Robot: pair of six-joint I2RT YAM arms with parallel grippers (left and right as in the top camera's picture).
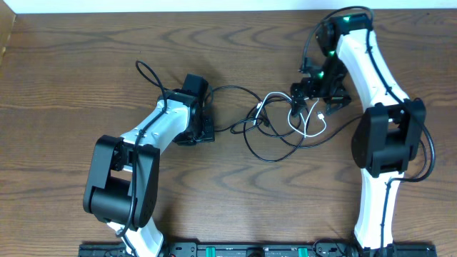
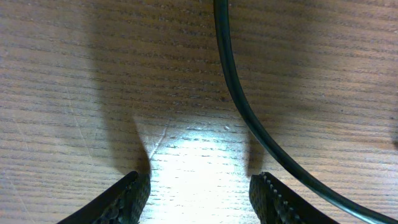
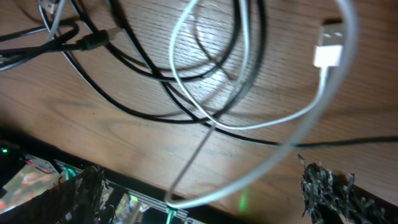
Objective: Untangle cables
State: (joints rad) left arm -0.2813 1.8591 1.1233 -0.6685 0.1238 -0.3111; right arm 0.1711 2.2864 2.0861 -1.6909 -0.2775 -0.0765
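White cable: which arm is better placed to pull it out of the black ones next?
Right, probably. The right gripper is open just above the white cable, with its loop and plug in close view. The left gripper, also open, has only one black cable beside it.

The black cable (image 2: pixel 238 106) runs off the top and bottom edges; the white cable (image 3: pixel 323 84) blurs near the lens.

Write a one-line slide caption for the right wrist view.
Open right gripper hovers over the white cable, its plug showing, looped across tangled black cables on the wooden table.
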